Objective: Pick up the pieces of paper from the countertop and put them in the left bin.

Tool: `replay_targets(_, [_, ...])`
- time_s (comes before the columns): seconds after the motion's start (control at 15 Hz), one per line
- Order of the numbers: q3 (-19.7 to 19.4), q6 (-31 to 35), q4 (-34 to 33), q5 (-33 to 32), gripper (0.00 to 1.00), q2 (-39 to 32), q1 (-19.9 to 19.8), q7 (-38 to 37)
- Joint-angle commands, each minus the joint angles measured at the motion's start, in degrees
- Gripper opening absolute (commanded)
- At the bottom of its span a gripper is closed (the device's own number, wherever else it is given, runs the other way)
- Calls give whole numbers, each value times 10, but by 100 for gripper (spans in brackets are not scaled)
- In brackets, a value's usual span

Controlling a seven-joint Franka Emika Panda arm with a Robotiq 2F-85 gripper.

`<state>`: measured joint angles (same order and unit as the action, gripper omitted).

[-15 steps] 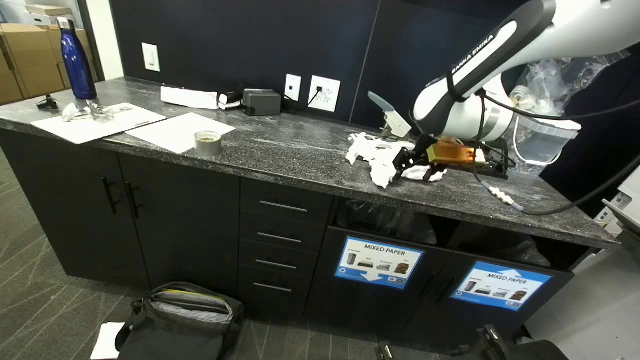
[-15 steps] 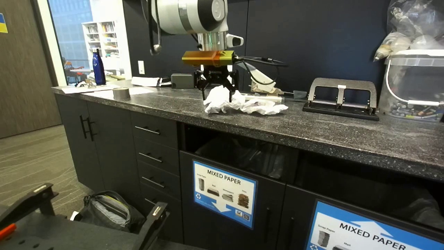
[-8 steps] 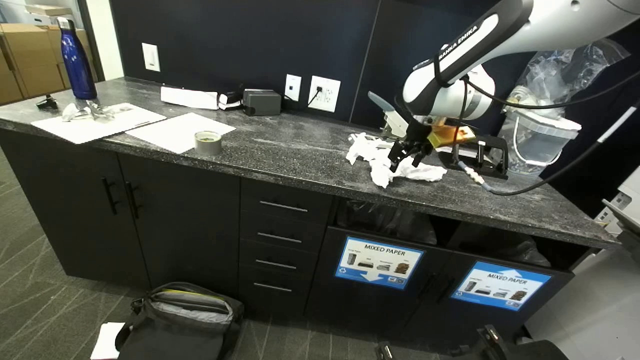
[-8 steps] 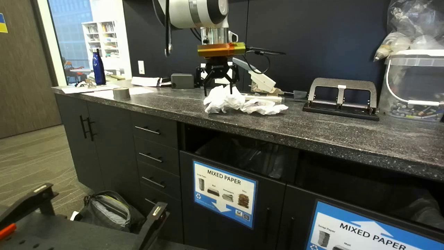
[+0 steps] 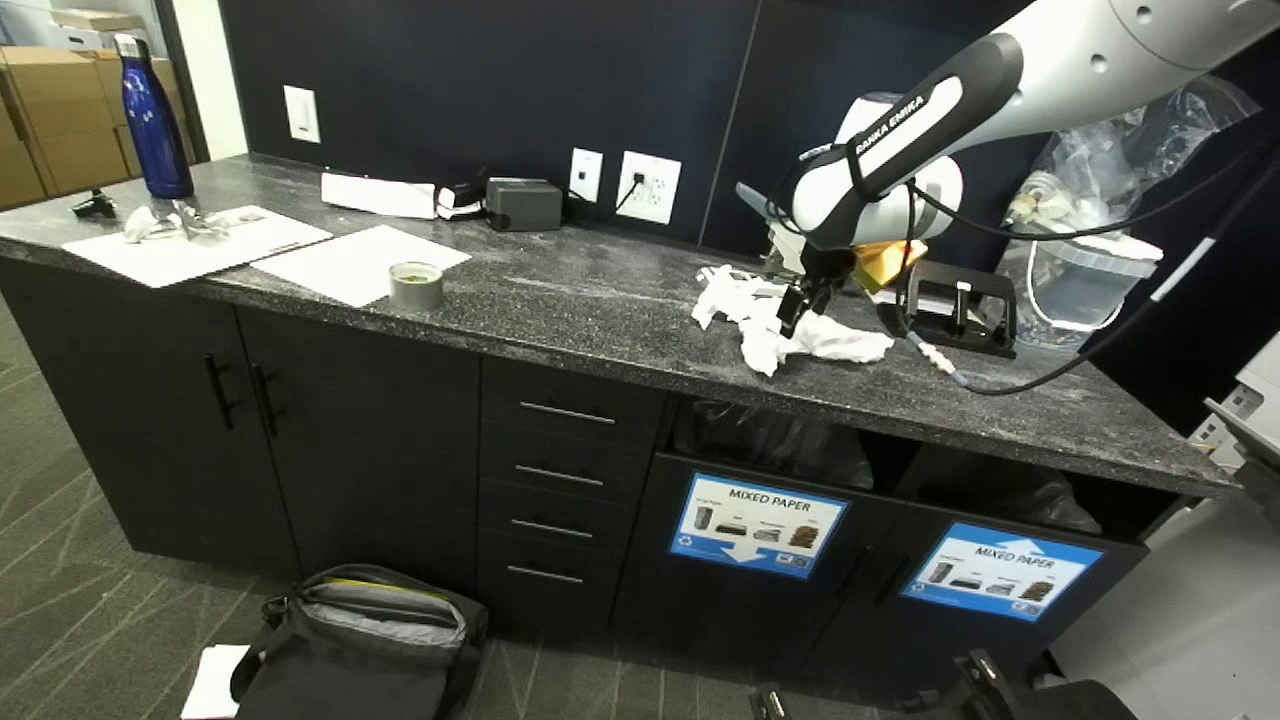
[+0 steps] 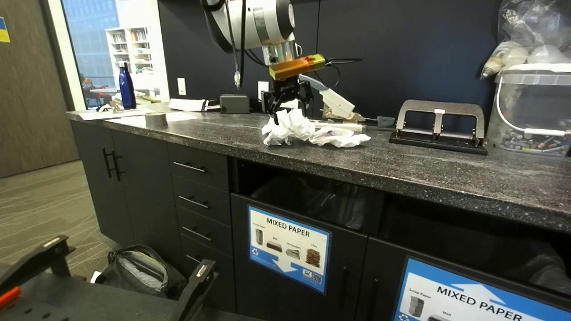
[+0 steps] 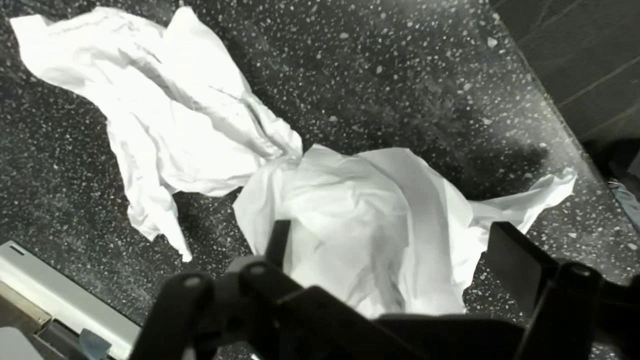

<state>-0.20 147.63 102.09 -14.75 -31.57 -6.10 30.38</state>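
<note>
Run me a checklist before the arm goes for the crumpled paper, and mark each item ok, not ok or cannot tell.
1. Jaws open: ok, spread apart.
2. Crumpled paper lined up: ok, its middle shows between the jaws in the wrist view.
3. Jaws low enough to close on it: cannot tell; no picture shows this clearly.
4. Paper clear of the second piece: not ok; they meet in the wrist view, so that one may drag along.
5. Hole punch out of the way: ok, standing apart from the paper.
6. Left bin ready: ok, its slot is open below the countertop edge.
</note>
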Motion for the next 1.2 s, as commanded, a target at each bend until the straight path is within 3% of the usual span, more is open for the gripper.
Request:
replay_targets(0.0, [16,0,-34,1,100,-22,-14,36])
replay_targets(0.27, [14,9,-54,2,100,-45,-17,45])
replay_targets(0.33, [13,13,-60,0,75,-50,-18,48])
replay_targets(0.47, [12,21,-68,0,68,-59,-20,49])
replay_targets(0.93, [6,31,-91,-4,13,-76,-23,41])
replay_targets(1.13, [-7,3,-98,-6,7,-74,-16,22])
